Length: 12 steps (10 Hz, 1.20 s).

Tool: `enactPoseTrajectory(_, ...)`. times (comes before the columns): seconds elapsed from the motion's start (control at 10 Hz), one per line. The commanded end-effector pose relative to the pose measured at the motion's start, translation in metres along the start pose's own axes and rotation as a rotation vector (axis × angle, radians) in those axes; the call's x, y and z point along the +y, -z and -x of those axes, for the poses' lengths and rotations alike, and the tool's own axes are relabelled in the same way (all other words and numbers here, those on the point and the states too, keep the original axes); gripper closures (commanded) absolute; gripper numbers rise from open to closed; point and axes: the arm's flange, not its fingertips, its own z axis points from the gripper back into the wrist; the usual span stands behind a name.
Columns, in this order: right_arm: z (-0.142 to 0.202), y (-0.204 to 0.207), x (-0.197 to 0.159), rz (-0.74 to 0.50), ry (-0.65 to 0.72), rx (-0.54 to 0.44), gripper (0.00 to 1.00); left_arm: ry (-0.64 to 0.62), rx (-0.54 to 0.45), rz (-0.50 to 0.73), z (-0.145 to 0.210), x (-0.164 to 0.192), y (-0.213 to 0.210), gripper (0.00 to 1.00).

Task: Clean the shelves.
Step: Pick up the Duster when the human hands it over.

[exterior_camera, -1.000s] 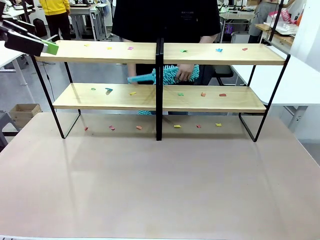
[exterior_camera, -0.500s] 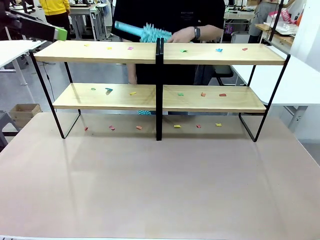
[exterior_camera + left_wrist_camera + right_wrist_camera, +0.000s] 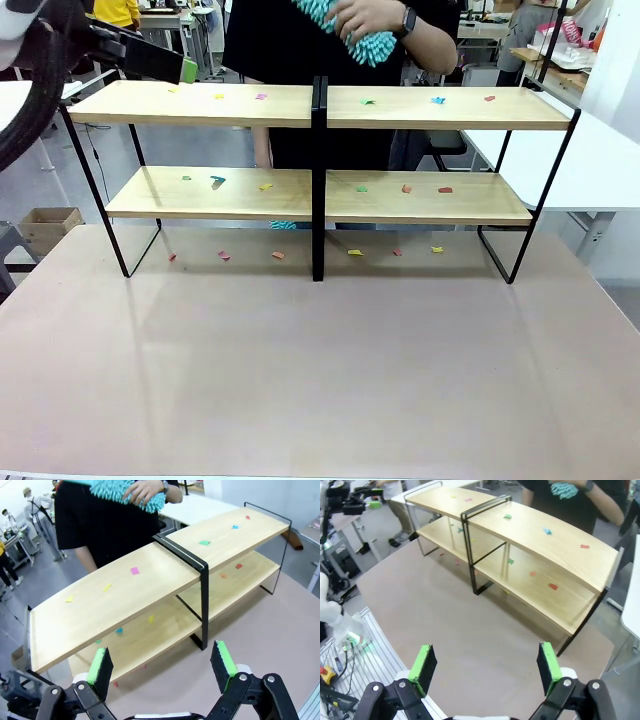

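The shelves stand across the far half of the brown table, four light wood boards on a black frame with a central post. Small coloured paper scraps dot both tiers and the table under the rack. My left gripper hovers open in front of the rack, at the left; its wrist view looks down on the shelves between its spread fingers. My right gripper is open and empty, high over the table, facing the shelves. Behind the rack, a person's hand holds a teal fluffy duster above the top tier.
White side tables flank the brown table. A cardboard box sits on the floor at left. The person stands close behind the central post. Other people and desks are far behind.
The person lifted the duster from behind the lower tier to above the top tier. My left gripper moved rightward in front of the rack.
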Motion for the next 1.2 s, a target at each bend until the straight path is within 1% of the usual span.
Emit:
enactPoseTrajectory(0.0, 0.0, -0.013, 0.001, -0.08, -0.001, -0.015, 0.0, -0.017, -0.005, -0.02, 0.002, 0.017, -0.007, 0.0)
enactPoseTrajectory(0.2, -0.004, -0.014, 0.004, -0.054, -0.019, -0.022, 0.0, -0.019, -0.007, -0.024, 0.007, 0.016, -0.006, 0.0)
enactPoseTrajectory(0.5, -0.007, -0.015, 0.007, -0.025, -0.031, -0.022, 0.0, -0.014, 0.0, -0.013, 0.017, 0.025, -0.013, 0.0)
enactPoseTrajectory(0.6, -0.005, -0.016, 0.005, -0.006, -0.018, -0.023, 0.0, -0.011, 0.003, -0.011, 0.02, 0.029, -0.016, 0.0)
enactPoseTrajectory(1.1, 0.006, -0.019, 0.0, -0.009, -0.001, -0.027, 0.0, -0.01, 0.015, -0.005, 0.032, 0.052, -0.033, 0.0)
